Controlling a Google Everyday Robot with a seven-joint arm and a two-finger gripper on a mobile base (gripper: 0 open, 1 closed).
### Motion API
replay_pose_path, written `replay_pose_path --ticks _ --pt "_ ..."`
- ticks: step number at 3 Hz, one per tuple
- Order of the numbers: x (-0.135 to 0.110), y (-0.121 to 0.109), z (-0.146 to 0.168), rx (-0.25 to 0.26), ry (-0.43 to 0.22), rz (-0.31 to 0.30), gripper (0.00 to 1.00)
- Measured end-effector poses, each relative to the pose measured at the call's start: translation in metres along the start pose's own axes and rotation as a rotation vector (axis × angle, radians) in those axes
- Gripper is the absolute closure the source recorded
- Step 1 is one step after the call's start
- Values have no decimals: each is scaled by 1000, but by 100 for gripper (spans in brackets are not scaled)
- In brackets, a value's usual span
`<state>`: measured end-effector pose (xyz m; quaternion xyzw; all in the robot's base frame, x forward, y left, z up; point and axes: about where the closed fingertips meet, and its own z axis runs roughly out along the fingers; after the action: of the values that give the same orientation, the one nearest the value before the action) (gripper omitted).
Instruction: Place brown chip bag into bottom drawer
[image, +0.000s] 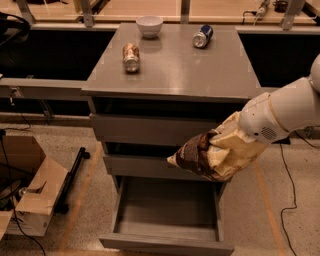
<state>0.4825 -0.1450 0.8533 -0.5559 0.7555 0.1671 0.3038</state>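
The gripper (216, 146) hangs at the low left end of the white arm (295, 102), clamped on the brown chip bag (197, 156), which wraps almost all of it (only a dark sliver shows at the bag's upper edge). Just up and right of the gripper sits the rounded wrist (260, 122). Beyond it the arm slopes upward to the right edge of view, so the gripper points down and left.

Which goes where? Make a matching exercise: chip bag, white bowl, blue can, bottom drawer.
1 crinkly brown-and-cream chip bag
2 small white bowl
3 blue drink can
4 grey bottom drawer

A pulled open
B on its side, right rear of the cabinet top
C in the air at the end of the arm, hiding the claw
D upright, cabinet top rear

Pairs: 1-C, 2-D, 3-B, 4-A.
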Motion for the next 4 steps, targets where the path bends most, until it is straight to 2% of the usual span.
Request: replay_pose_path --ticks 1,2,3,4 --pt "0 0 0 -1 0 0 100" --pt "6 2 18 -13 17 -4 100" --pt "31 9 65 -57 -30 27 100" --pt "69 22 129 -125 -21 49 100"
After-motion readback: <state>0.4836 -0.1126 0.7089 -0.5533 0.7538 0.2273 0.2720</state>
